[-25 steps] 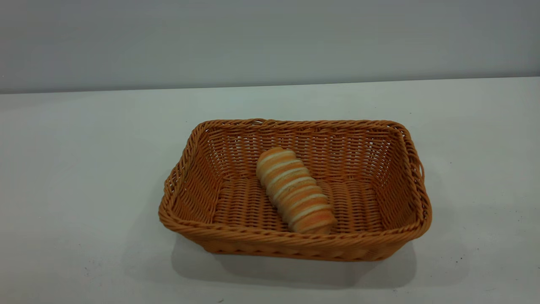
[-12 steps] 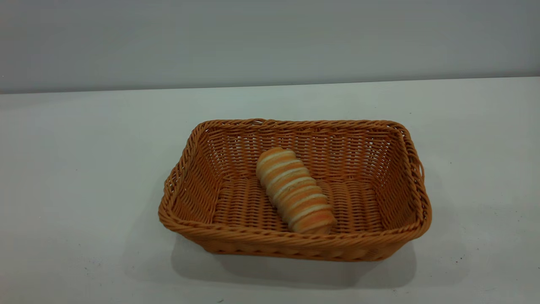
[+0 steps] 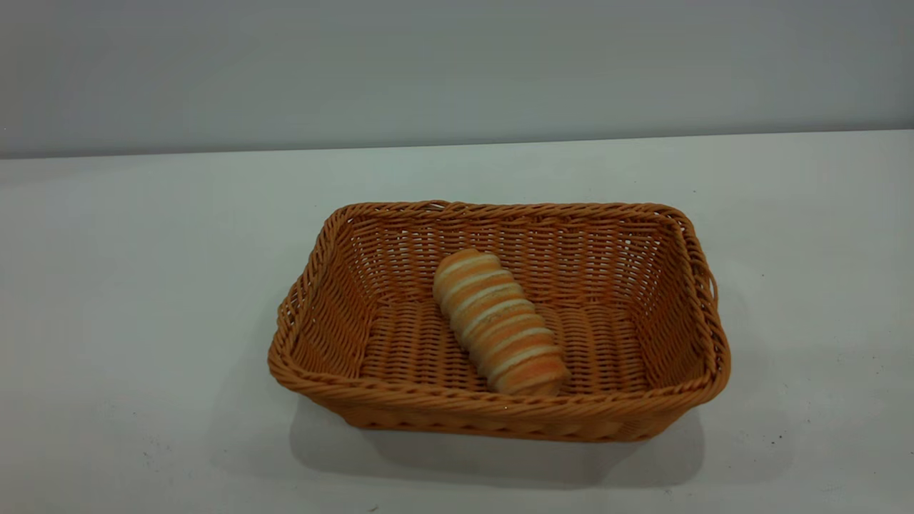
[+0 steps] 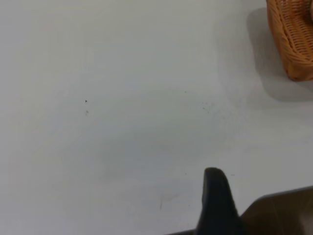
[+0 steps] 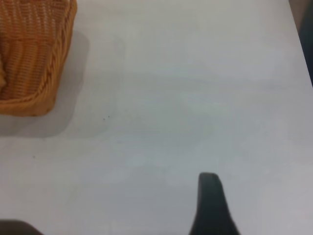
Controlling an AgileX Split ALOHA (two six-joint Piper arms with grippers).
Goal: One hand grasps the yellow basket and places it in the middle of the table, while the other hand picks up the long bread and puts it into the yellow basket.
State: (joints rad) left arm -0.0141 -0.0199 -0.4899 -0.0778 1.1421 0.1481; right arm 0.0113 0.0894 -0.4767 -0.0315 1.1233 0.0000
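Basket (image 3: 671, 300) and bread are what we see on the table (image 3: 143, 285), going from largest down: the white table spreads wide, and the woven basket sits near its middle in the exterior view. Inside the basket lies the bread (image 3: 498, 323), resting on the basket's floor at a slant, one end toward the far wall and the other just beside the near rim. Neither arm shows in the exterior view. In each wrist view we see only one dark fingertip of that arm's own gripper over bare table, well apart from a corner of the basket, so we cannot tell whether the left pincer is spread or pressed together, but the right pincer is spread.
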